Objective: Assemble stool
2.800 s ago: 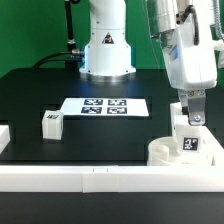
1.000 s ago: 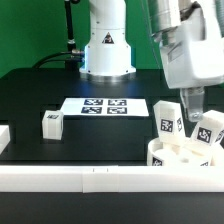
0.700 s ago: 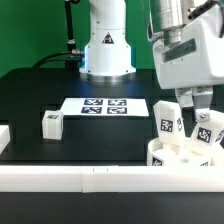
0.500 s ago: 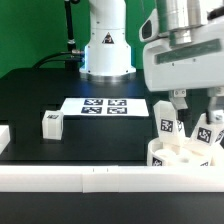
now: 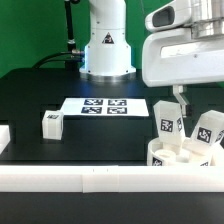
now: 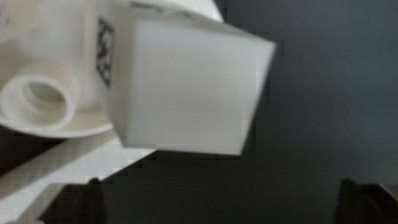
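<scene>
Black tabletop (image 5: 40, 100) bears marker board (image 5: 105, 105), loose leg (image 5: 52, 123) and seat (image 5: 172, 156).

- Black matte table (image 5: 40, 95), spread across the whole exterior view.
- Carries the marker board (image 5: 105, 105) flat near the middle, tags facing up.
- Holds one loose leg (image 5: 52, 123) toward the exterior view's left, in front of the marker board and apart from it, tag visible.
- Bears the round seat (image 5: 180, 158) at the exterior view's front right, right against the long border bar (image 5: 90, 178) running along the front edge.
- Supports a short bar end (image 5: 5, 137) at the exterior view's far left and the arm's white base (image 5: 107, 55) at the back.
</scene>
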You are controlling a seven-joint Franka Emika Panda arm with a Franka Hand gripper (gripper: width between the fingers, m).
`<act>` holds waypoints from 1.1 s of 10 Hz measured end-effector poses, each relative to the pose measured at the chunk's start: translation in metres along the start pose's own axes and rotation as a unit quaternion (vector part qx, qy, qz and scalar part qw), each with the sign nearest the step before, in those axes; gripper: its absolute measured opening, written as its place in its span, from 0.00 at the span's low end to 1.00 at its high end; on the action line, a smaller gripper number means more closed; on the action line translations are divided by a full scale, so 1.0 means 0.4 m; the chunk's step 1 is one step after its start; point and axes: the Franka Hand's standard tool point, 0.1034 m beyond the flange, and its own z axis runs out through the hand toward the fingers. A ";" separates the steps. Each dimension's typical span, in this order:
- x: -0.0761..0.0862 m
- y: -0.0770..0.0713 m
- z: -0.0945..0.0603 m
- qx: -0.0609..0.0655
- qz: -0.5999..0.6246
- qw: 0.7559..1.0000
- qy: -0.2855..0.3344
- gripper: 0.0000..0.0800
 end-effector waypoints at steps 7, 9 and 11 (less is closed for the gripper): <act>-0.011 -0.008 0.008 -0.023 -0.453 0.891 0.021 0.81; -0.020 -0.013 0.009 -0.022 -0.438 0.899 -0.002 0.81; -0.052 -0.009 0.012 -0.031 -0.423 0.903 -0.066 0.81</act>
